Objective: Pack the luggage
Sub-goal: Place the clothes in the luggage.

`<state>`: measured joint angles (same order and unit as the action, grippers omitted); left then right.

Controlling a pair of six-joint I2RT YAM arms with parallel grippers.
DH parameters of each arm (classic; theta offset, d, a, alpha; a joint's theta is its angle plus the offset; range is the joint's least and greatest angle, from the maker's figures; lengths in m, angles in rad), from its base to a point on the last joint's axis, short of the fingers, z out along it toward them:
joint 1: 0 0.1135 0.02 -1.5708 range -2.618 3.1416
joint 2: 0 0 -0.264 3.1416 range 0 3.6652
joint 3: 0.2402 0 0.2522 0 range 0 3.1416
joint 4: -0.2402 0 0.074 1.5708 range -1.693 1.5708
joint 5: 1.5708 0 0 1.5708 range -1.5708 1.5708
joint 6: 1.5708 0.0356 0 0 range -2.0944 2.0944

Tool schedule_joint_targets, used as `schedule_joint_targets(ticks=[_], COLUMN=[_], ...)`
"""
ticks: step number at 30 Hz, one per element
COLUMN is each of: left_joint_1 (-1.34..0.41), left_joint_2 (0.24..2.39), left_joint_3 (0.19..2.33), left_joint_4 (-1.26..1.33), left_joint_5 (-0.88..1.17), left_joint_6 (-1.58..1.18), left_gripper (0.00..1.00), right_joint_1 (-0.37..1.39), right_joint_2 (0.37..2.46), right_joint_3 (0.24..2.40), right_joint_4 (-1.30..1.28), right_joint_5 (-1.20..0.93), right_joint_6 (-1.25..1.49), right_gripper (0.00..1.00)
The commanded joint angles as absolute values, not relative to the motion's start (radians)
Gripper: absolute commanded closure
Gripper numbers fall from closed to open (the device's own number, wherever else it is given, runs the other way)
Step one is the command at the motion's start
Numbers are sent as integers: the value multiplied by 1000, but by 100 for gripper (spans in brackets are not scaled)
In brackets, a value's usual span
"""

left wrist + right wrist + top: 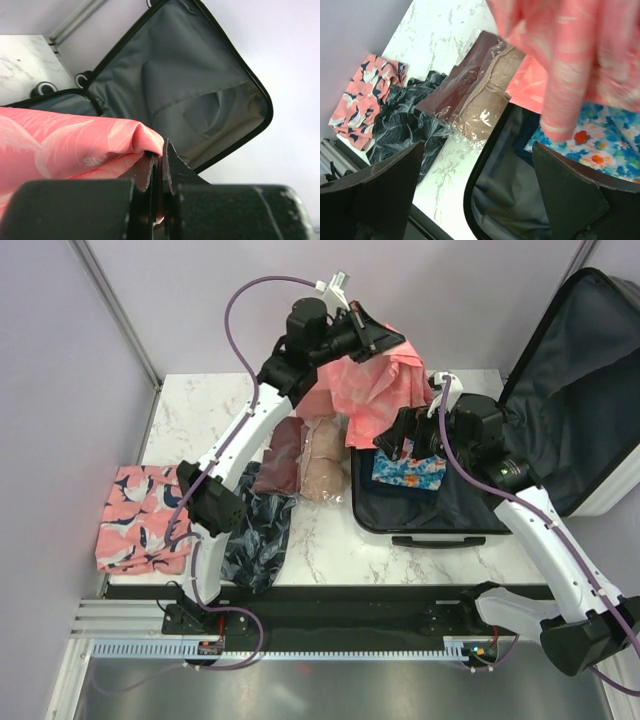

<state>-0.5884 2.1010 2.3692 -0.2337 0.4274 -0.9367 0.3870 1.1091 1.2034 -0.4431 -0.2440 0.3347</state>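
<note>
Left jaws: you had them pinching the pink garment [372,390], held high over the luggage [455,512] at its far-left corner.
Right jaws: yours stood spread wide — empty, over the luggage.

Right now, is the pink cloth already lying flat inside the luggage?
No, the pink cloth hangs in the air from the shut left gripper and does not rest in the open luggage.
</note>
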Motion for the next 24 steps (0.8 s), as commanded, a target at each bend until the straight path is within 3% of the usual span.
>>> schedule_joint_targets(ticks=[1, 10, 24], left_joint_1=[-623, -670, -703], left_joint_2=[2124, 2189, 2200], left_joint_3=[2456, 2502, 2491], left_joint_4=[-60, 63, 72], left_joint_5=[367, 328, 344], left_joint_6=[-1000, -1051, -1083], left_gripper=[98, 98, 98], right_joint_1=[387, 387, 387], right_joint_2=[1108, 1183, 1287], right_joint_3=[1175, 1187, 1121], right_joint_4=[-424, -356, 113], right_joint_5=[-304, -167, -150], right_joint_6=[307, 290, 449], right_gripper=[2, 2, 2])
